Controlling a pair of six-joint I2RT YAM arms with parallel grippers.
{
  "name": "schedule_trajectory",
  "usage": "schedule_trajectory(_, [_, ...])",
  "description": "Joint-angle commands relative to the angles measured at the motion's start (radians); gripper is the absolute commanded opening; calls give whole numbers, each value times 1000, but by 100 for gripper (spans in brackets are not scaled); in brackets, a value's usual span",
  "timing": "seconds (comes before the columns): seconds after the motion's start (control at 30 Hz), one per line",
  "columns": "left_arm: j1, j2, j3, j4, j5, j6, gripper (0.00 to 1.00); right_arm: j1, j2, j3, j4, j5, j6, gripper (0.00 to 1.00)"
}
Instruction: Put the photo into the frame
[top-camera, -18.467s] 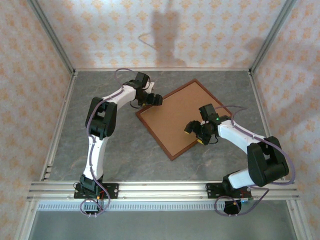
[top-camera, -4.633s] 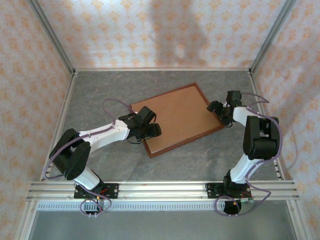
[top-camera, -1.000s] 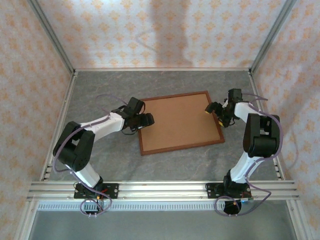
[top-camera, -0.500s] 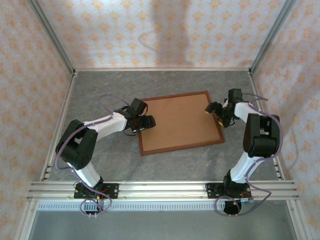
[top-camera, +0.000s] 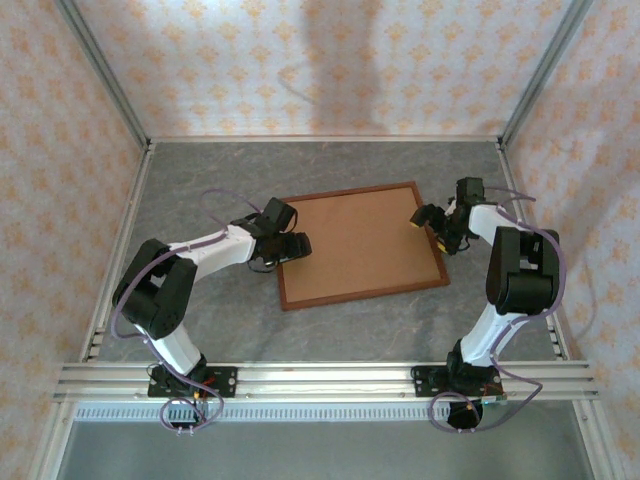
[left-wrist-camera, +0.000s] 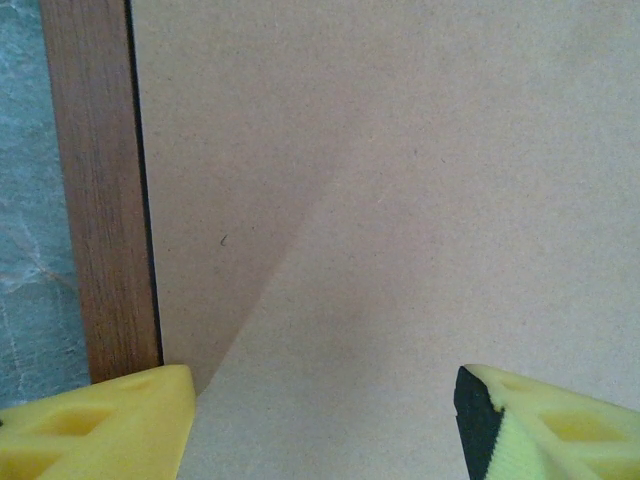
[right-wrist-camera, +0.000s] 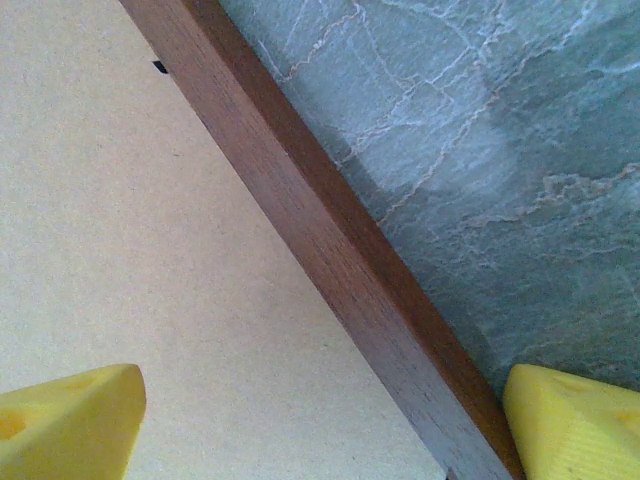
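The left jaws stand wide open and hold nothing. Their yellow pads (left-wrist-camera: 95, 425) hang low over the left end of the frame (top-camera: 347, 297), one above the reddish moulding's edge and the other above the plain brown backing board (top-camera: 355, 245). I can't tell whether they touch it. The right jaws are even wider and also empty. They straddle the right-hand moulding near its middle, with one pad (right-wrist-camera: 60, 420) over the board and the other over the grey stone-look worktop (top-camera: 330, 335).

The frame lies flat in the middle of the worktop, back upward, with the board filling it. I can't tell whether the photo sits beneath that board.

To my eye this is the step of taking hold at opposite edges, not the inserting itself. Next, each pair of jaws would need to close squarely on its strip of moulding, or get a pad under the board's edge. The gap there looks thin, so a slip seems likely.
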Motion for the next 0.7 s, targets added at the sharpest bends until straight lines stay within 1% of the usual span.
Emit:
schedule_trajectory(0.0, [-5,-21,0,-44,-44,8,72,9,29,0,-55,-26,11,92])
schedule_trajectory(0.43, [-15,-72,-41,-52,-40,-10,72,10,30,1,-60,-23,6,92])
schedule_trajectory(0.57, [-17,-53,-36,-40,-10,-14,72,9,35,3,-60,-22,7,92])
schedule_trajectory(0.67, [-22,-40,-37,-33,-10,-14,71,9,33,3,-61,-22,7,92])
